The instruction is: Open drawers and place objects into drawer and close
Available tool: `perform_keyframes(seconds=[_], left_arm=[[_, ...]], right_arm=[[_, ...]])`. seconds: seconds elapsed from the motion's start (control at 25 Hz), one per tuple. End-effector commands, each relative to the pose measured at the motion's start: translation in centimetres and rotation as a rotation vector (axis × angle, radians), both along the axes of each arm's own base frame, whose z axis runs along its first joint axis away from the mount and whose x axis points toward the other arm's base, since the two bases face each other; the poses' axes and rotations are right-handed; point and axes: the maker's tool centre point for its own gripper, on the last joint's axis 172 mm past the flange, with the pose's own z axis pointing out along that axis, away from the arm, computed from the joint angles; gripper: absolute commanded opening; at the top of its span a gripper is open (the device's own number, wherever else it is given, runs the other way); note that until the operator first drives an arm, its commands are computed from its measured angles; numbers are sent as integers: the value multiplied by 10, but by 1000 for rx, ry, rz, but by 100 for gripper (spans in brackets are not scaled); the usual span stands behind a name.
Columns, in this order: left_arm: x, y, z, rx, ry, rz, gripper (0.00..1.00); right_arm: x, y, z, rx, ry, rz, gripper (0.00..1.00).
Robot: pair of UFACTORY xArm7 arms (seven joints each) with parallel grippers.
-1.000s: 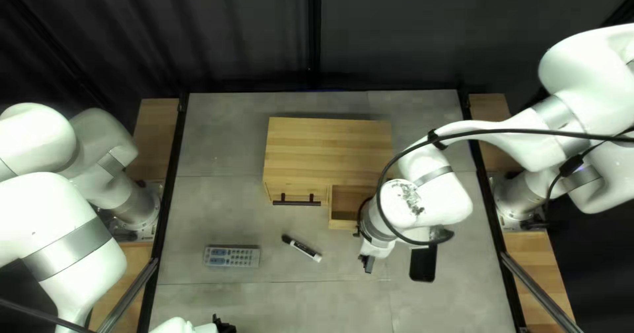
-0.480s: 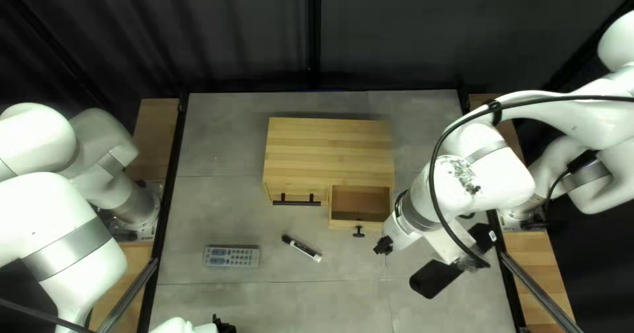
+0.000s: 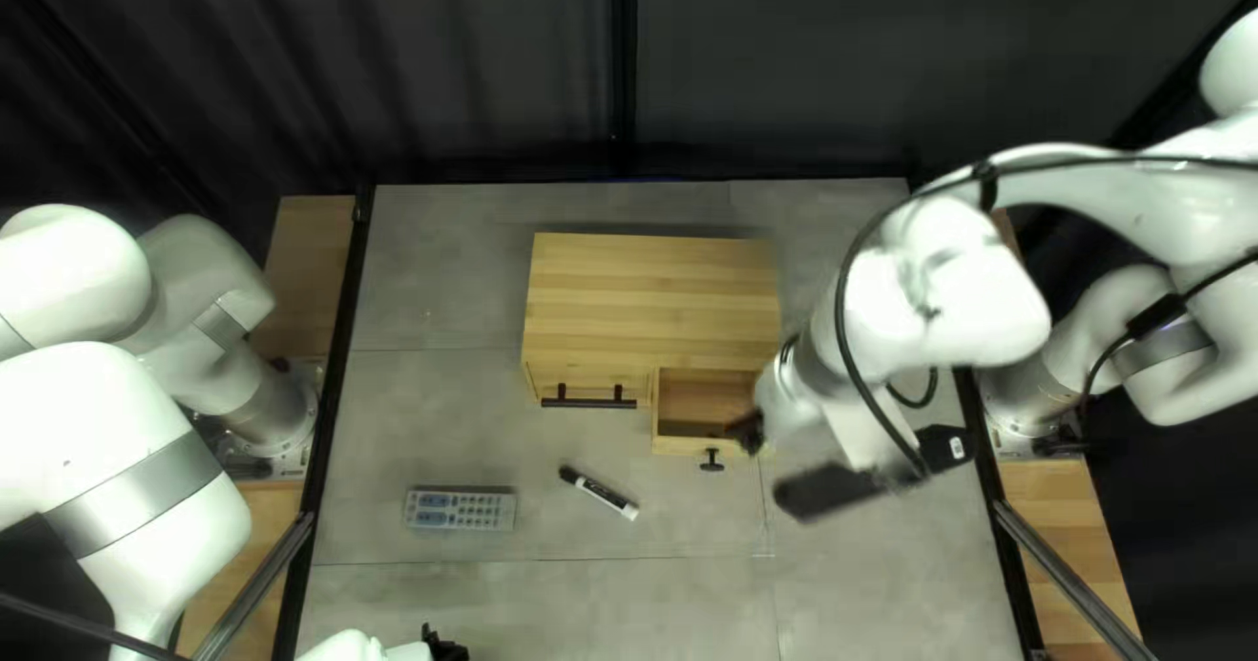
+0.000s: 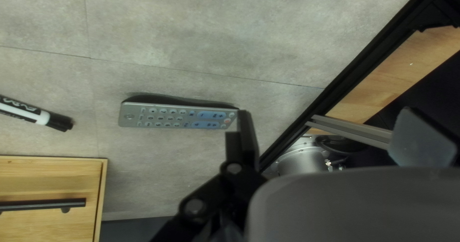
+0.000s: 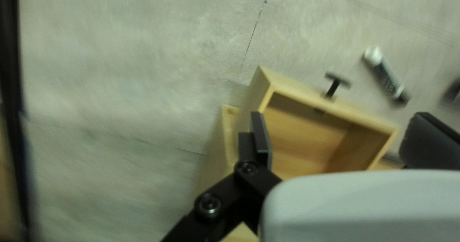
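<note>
1. The right claw was released, its two fingers wide apart with nothing gripped.
2. Below and ahead of it, the open drawer jutted from the wooden cabinet.
3. The marker lay on the table, ahead of the right claw and beyond the drawer's knob.
4. The left claw was also released, fingers spread; ahead of it, the remote lay flat.

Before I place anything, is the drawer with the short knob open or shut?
Open: the drawer juts out from the cabinet, its inside showing.
</note>
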Motion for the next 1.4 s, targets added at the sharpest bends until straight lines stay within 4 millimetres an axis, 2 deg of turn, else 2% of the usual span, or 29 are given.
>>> perform_keyframes(seconds=[0.04,0.8,0.92,1.04,1.24,1.4], left_arm=[[0,0,0,0,0,0,100],[0,0,0,0,0,0,100],[0,0,0,0,0,0,100],[0,0,0,0,0,0,100],[0,0,0,0,0,0,100],[0,0,0,0,0,0,100]], right_arm=[[1,-11,9,-7,16,-314,100],[3,-12,9,-19,3,-308,100],[20,-21,13,50,-56,-460,100],[27,-15,8,150,-79,-772,100],[16,20,9,243,-23,-1157,100],[3,32,11,246,90,-1347,100]])
